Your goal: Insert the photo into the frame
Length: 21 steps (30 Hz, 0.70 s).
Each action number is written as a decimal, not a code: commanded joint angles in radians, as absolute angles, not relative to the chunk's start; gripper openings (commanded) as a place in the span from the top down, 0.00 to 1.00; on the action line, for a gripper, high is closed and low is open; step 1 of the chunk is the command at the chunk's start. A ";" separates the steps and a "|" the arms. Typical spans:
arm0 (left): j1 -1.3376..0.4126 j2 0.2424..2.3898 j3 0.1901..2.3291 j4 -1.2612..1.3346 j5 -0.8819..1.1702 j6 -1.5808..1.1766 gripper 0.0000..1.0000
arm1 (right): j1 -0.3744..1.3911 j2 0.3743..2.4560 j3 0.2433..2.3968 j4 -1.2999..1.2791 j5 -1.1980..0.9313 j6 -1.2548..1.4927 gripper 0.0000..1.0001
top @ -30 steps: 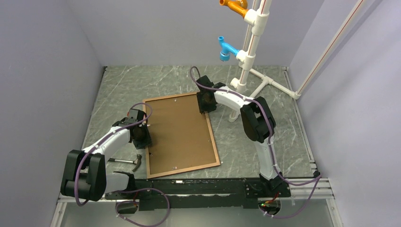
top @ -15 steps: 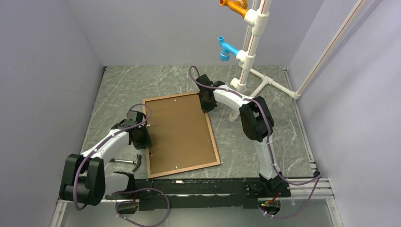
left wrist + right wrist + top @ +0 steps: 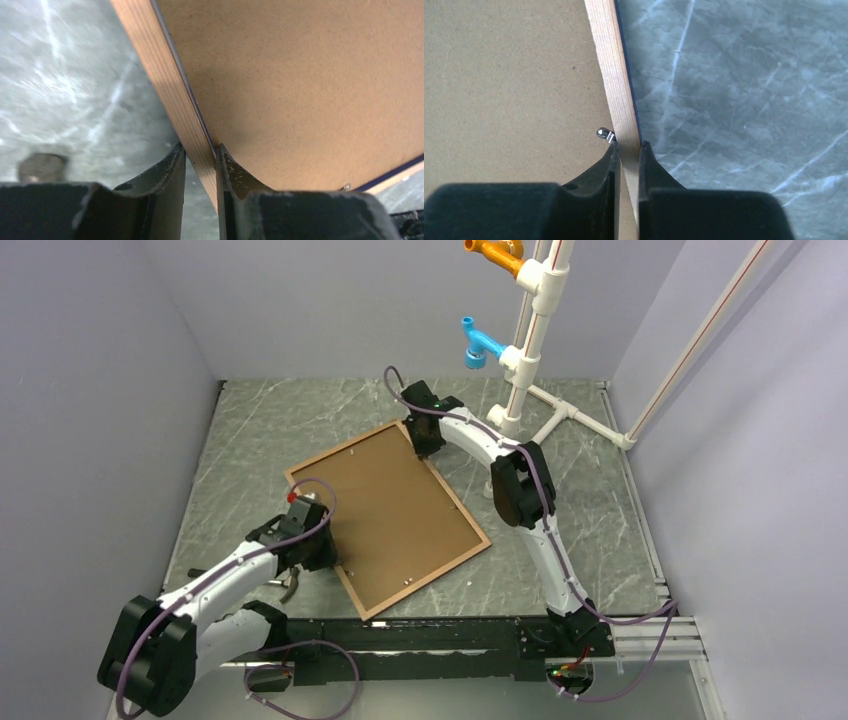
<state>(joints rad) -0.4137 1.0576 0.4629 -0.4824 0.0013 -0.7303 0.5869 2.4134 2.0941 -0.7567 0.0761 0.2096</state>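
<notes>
The frame point(image 3: 431, 578) lies brown wood face up on the marble table, turned askew. A plain brown backing board point(image 3: 385, 515) fills it. The photo is hidden. My left gripper point(image 3: 322, 552) is at the frame's near-left rail. In the left wrist view this gripper point(image 3: 200, 155) is shut on the wooden rail point(image 3: 165, 80), with the board point(image 3: 310, 85) to the right. At the far corner, my right gripper point(image 3: 420, 440) pinches the other rail. The right wrist view shows that gripper point(image 3: 628, 150) shut on the rail point(image 3: 611, 65) beside a small metal clip point(image 3: 605, 134).
A hammer point(image 3: 290, 585) lies partly under my left arm near the front edge. A white pipe stand point(image 3: 520, 370) with blue and orange fittings rises at the back right, close to the right arm. Grey walls enclose the table on three sides.
The frame has swung counter-clockwise, its far-right corner moving back and left. The right gripper has closed on its rail. The left gripper has moved nearer and to the right along the frame.
</notes>
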 commanded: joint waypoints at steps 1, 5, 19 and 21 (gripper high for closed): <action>-0.510 0.987 0.416 -0.524 0.128 -0.871 0.82 | 0.655 2.461 2.182 -0.742 -0.004 0.262 0.83; -0.511 0.917 0.469 -0.703 0.020 -0.876 0.40 | 0.657 2.391 2.102 -0.714 0.083 0.280 0.37; -0.499 1.100 0.766 -0.833 -0.155 -0.803 0.14 | 0.670 2.005 1.742 -0.736 0.052 0.378 0.05; -0.487 1.135 0.808 -0.829 -0.152 -0.790 0.14 | 0.681 1.914 1.620 -0.722 0.017 0.408 0.05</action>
